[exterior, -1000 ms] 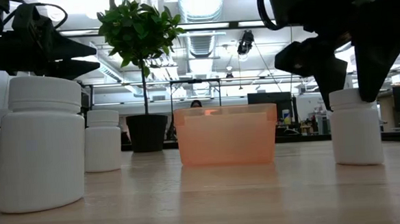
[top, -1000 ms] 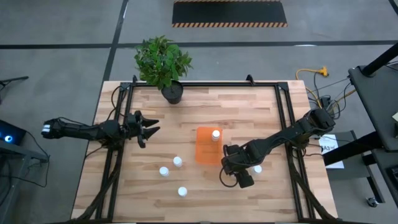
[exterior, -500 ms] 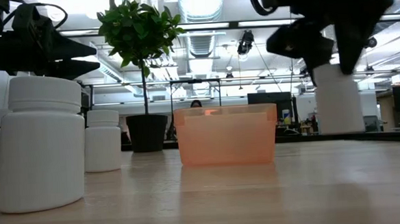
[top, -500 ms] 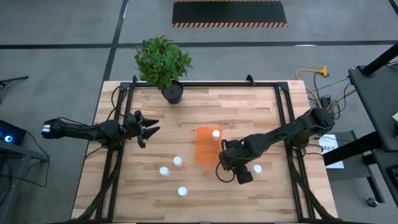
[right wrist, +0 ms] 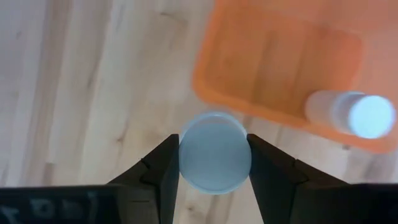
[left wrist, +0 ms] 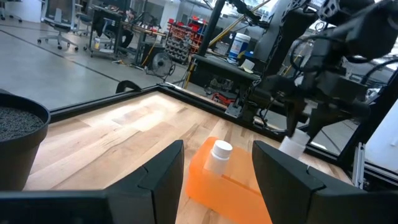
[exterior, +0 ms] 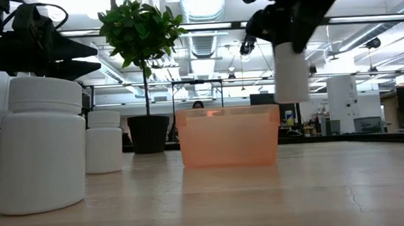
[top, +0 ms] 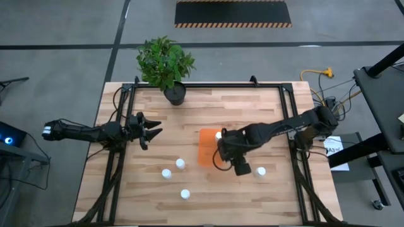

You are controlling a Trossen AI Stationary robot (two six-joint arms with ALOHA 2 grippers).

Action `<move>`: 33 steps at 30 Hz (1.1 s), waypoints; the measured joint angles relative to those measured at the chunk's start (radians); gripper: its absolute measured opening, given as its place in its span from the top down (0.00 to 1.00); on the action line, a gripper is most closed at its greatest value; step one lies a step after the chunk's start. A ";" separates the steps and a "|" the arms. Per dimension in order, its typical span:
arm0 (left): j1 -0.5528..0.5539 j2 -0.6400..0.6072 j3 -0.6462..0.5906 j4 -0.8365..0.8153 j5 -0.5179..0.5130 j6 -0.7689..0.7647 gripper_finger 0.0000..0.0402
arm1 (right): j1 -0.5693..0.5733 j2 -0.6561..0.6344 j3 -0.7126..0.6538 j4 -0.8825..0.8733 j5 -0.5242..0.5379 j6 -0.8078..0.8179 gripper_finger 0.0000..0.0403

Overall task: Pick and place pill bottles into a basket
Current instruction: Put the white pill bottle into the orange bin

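Right wrist view shows the right end effector (right wrist: 214, 163) squeezing one pill bottle (right wrist: 215, 152) by its sides, standing straight up in the air, with the orange basket (right wrist: 249, 62) just past it toward 12 o'clock. On the high view the basket (top: 206, 151) sits mid counter (top: 252, 107), touching nothing but one bottle inside (top: 218, 135), and the right arm is much nearer. The left end effector (top: 150, 130) waits partly open at 9 o'clock, and four bottles stand on the wood from 4 to 7 o'clock.
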 joint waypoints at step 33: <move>0.000 0.000 0.000 0.000 0.000 0.000 0.57 | -0.136 0.154 0.120 0.032 0.056 -0.156 0.63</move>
